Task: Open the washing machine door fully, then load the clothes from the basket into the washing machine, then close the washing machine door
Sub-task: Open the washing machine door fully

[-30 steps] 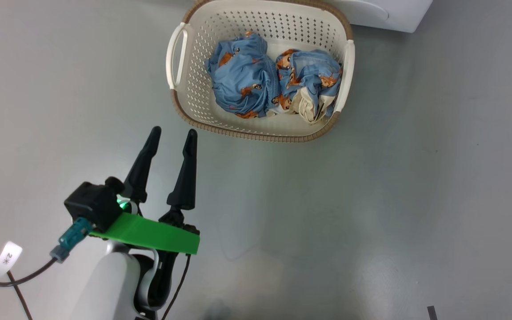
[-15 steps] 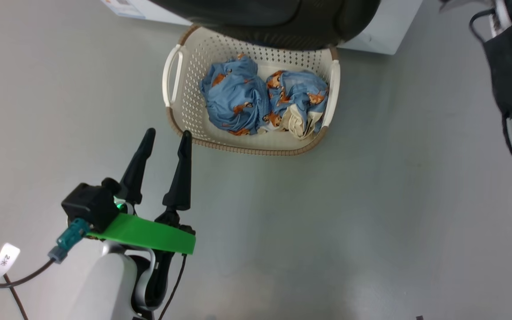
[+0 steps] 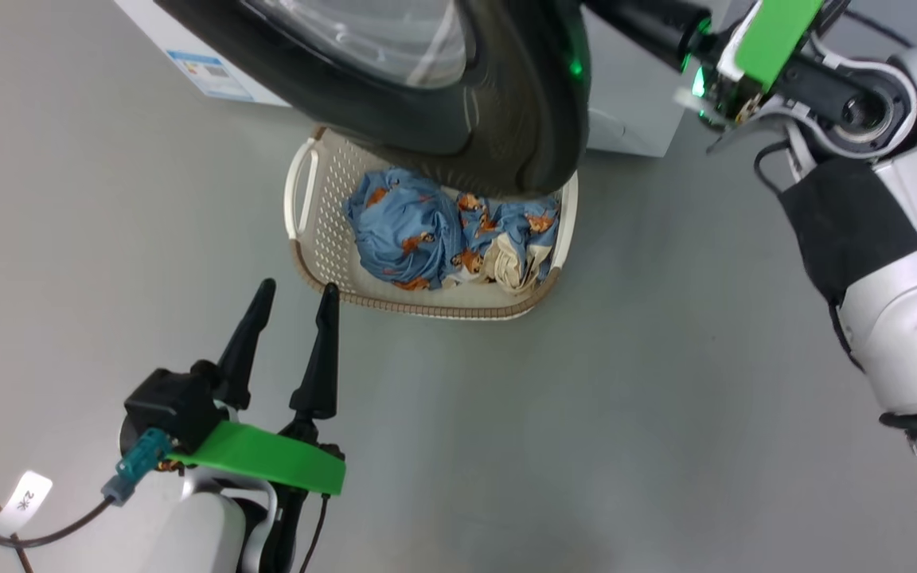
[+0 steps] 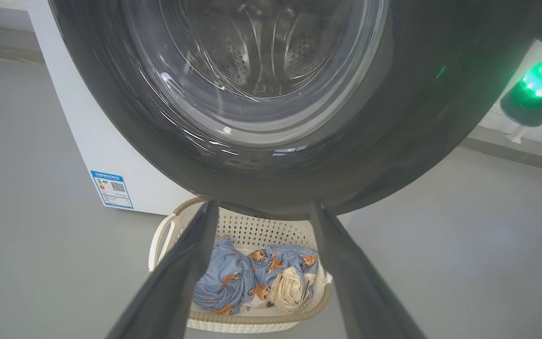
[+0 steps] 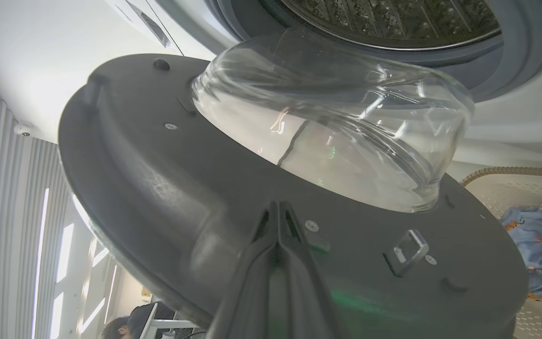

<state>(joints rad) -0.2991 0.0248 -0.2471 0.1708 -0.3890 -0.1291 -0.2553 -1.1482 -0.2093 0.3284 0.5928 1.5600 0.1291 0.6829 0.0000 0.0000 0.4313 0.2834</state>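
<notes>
The washing machine door [image 3: 498,119], a black ring around a clear glass bowl, stands swung out above the back of the basket [image 3: 311,263]. In the basket lie the clothes [image 3: 403,239], blue printed pieces and a cream cloth [image 3: 510,267]. My left gripper [image 3: 297,286] is open over the floor just in front of the basket's near-left corner. My right gripper [image 5: 278,205] is shut, its tip against the door's grey inner face [image 5: 158,179] below the glass bowl [image 5: 337,136]. The left wrist view looks at the door's outer face [image 4: 417,117], with the clothes [image 4: 224,282] between my open fingers [image 4: 177,282].
The washing machine [image 4: 92,141] is a white box with a blue label [image 4: 111,188]. Its steel drum [image 5: 393,23] and grey gasket [image 5: 525,52] show behind the door. Bare grey floor [image 3: 586,414] lies around the basket. A person's head [image 5: 120,325] shows low in the right wrist view.
The door has swung out over the basket and my right arm has moved into view; the head camera has tilted up, shifting the basket down the picture. My left gripper stays open in front of the basket.
</notes>
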